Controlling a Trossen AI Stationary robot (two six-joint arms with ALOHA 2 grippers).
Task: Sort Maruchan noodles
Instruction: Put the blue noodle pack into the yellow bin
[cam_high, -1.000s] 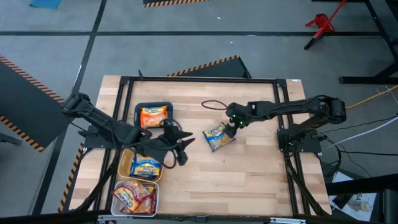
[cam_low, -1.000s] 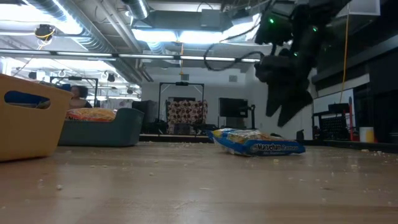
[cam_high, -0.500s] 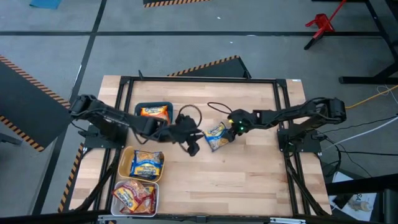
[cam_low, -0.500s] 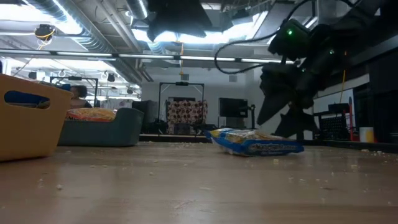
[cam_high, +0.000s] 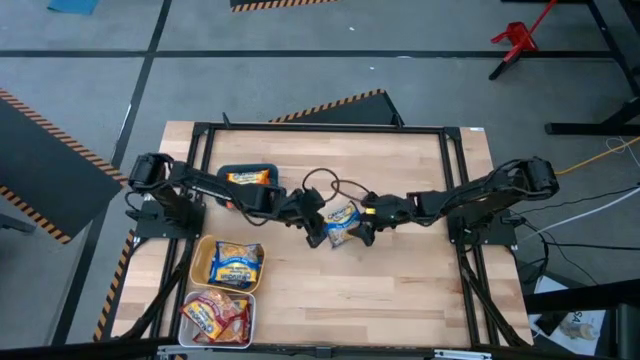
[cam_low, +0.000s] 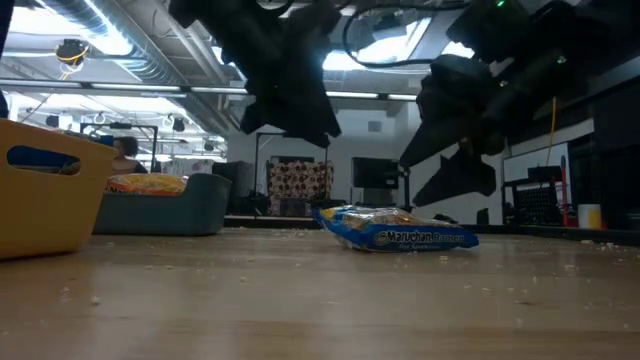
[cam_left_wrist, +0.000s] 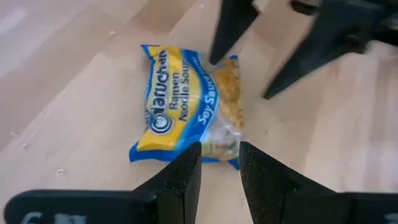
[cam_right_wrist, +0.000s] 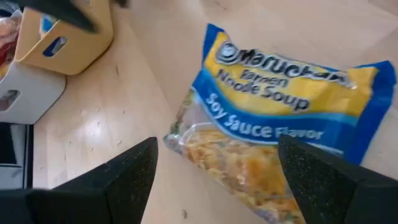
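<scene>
Two robot arms are converging on a single blue Maruchan soy sauce noodle packet (cam_high: 341, 221) lying flat near the middle of the wooden table (cam_high: 400, 300). The left gripper (cam_high: 314, 225) is hanging just beside the packet with its fingers (cam_left_wrist: 184, 180) parted only narrowly, holding nothing. The right gripper (cam_high: 366, 226) is hovering on the packet's other side, fingers (cam_right_wrist: 124, 174) spread wide and also empty. In the low view the packet (cam_low: 395, 230) is resting clear of both claws.

Off to the left arm's side, a yellow tray (cam_high: 200, 262) is holding another blue packet (cam_high: 236, 267), a teal tray (cam_high: 225, 174) an orange one (cam_high: 246, 178), and a white tray (cam_high: 250, 320) red-pink packets (cam_high: 212, 315).

The packet looks light, with a crinkly, slippery wrapper over a brittle noodle block that could crack under a hard pinch. The soundest hold is probably across a short edge or the sealed end flap, gripped gently, since a flat-lying packet offers little height to close on.
</scene>
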